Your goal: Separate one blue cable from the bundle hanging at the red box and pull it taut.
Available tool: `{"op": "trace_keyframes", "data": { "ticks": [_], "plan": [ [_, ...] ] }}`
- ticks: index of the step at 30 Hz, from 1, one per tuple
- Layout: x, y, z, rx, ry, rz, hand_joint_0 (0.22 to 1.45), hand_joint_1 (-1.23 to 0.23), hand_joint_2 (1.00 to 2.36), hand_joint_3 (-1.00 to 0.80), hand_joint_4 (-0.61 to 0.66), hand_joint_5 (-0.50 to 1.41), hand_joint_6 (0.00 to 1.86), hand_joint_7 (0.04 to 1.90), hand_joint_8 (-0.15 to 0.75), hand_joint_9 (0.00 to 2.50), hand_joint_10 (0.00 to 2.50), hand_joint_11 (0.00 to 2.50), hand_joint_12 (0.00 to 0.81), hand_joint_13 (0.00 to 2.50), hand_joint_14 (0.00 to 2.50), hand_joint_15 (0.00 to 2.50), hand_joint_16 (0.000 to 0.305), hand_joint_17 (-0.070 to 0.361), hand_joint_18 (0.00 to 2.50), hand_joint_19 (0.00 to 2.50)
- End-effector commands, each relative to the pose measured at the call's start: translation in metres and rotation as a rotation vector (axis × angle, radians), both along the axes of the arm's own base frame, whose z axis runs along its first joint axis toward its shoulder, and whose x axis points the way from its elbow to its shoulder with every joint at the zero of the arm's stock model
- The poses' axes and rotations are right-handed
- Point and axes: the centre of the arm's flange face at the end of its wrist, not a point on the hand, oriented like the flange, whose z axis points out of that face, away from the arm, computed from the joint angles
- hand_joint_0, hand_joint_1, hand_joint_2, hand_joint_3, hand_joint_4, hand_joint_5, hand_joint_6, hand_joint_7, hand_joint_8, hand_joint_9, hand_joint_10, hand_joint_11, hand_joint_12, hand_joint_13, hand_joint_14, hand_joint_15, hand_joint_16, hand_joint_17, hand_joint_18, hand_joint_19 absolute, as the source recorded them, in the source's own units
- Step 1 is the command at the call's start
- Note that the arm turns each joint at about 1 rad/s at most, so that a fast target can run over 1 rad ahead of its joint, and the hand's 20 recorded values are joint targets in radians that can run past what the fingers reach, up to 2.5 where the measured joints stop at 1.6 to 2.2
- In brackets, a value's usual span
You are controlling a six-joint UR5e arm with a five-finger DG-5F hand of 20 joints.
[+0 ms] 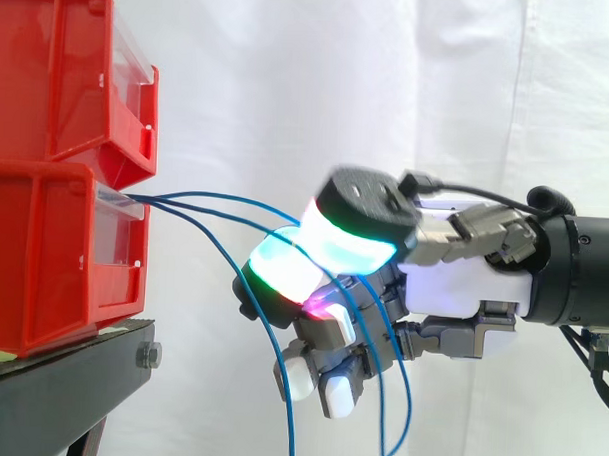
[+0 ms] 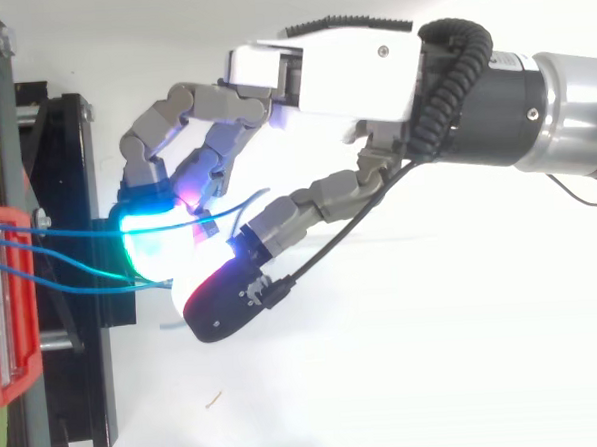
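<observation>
**Three cables, one narrow grasp**

Three blue cables (image 1: 201,194) leave the front lip of the lower red bin (image 1: 43,259). A second red bin (image 1: 50,69) is stacked on top of it. Both bins sit at the front edge of the black stand (image 1: 69,380), with a white curtain (image 1: 289,87) behind. The cables arch out past that edge, then drop.

The robot hand (image 1: 463,284) comes in level from the right, its palm turned toward the side camera. Its fingers are curled in tightly on the blue cables. The top strand runs in between two cyan-green pads (image 1: 354,245) pressed close together (how many strands are actually pinched cannot be told). The other strands drape over the lower curled fingers (image 1: 319,374) and hang below them.
</observation>
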Motion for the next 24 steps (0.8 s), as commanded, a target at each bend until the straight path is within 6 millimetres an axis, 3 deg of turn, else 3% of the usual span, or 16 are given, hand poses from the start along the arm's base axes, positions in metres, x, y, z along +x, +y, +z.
{"op": "trace_keyframes", "data": {
  "ticks": [1, 5, 9, 12, 19, 24],
  "plan": [
    [0.0000, 0.0009, -0.0001, 0.000, 0.001, 0.001, 0.59, -0.94, 1.00, -0.50, 0.09, -0.17, 0.91, 1.01, 0.336, 1.01, 0.02, 1.20, 0.397, 0.89, 0.02, 0.65, 0.048, 0.109, 0.94, 0.56],
    [0.0000, 0.0009, -0.0001, 0.000, 0.001, 0.001, 0.46, -0.88, 1.00, -0.50, 0.12, -0.15, 0.89, 0.99, 0.370, 1.03, 0.02, 1.19, 0.426, 0.91, 0.02, 0.64, 0.054, 0.121, 0.99, 0.56],
    [0.0000, 0.0009, -0.0001, 0.000, 0.001, 0.001, 0.52, -0.46, 1.00, -0.50, 0.10, -0.11, 0.80, 1.06, 0.340, 1.10, 0.02, 1.09, 0.392, 0.94, 0.02, 0.64, 0.049, 0.110, 0.97, 0.61],
    [0.0002, 0.0009, 0.0001, 0.000, -0.001, 0.001, 0.58, -0.31, 1.00, -0.50, 0.11, -0.09, 0.74, 1.16, 0.323, 1.13, 0.02, 1.05, 0.382, 0.95, 0.02, 0.65, 0.046, 0.104, 0.95, 0.67],
    [0.0002, 0.0009, 0.0001, 0.000, -0.001, 0.001, 0.61, -0.36, 1.00, -0.49, 0.14, -0.08, 0.73, 1.23, 0.358, 1.26, 0.02, 1.10, 0.359, 1.08, 0.02, 0.64, 0.044, 0.099, 1.07, 0.60],
    [-0.0001, 0.0009, -0.0003, 0.000, 0.002, 0.001, 0.62, -0.47, 1.01, -0.33, 0.12, -0.09, 0.74, 1.20, 0.369, 1.25, 0.02, 1.09, 0.347, 1.11, 0.02, 0.63, 0.043, 0.097, 1.09, 0.57]
  ]
}}
